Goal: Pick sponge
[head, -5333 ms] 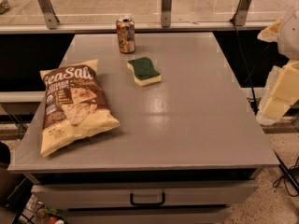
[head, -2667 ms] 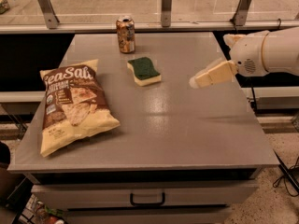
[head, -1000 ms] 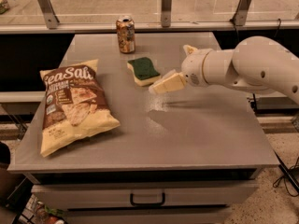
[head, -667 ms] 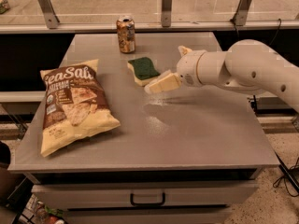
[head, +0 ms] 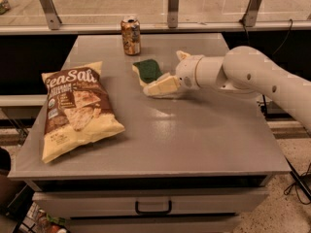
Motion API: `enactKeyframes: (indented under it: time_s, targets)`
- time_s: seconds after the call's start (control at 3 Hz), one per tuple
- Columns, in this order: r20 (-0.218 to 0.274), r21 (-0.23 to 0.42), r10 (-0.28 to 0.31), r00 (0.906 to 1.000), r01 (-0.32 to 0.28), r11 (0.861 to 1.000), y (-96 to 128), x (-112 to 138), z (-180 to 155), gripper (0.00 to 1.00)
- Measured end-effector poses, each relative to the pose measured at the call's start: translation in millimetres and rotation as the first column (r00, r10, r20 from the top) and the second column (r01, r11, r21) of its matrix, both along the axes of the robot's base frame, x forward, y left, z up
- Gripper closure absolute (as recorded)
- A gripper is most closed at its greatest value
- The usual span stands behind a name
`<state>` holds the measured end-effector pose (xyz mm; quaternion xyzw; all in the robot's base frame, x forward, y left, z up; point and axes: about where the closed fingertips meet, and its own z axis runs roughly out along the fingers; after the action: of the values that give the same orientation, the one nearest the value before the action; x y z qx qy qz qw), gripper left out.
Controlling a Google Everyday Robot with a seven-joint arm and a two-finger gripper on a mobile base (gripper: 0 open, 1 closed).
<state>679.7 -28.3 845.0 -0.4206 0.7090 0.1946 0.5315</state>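
While the sponge (head: 147,70) lies just left of the gripper (head: 162,87), low over the table (head: 194,130), its opening is unclear.

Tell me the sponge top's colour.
Small block sponge: dark green top, camera view; cream gripper at its near edge.

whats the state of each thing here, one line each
sponge: lying flat on the table, green side up, not lifted
end effector: low over the table at the sponge's near right edge, contact unclear
chip bag: lying flat, front up
soda can: upright near the far edge
drawer: shut
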Motion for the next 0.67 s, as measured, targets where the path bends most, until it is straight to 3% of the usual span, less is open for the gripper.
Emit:
enactKeyframes:
  time_s: [0.33, 0.67]
  targets:
    - [-0.006, 0.05, 0.024, 0.9997, -0.023, 0.999, 12.0, 6.1, -9.6, 0.18]
    - [-0.007, 0.049, 0.027, 0.9996, -0.027, 0.998, 14.5, 5.7, -10.4, 0.41]
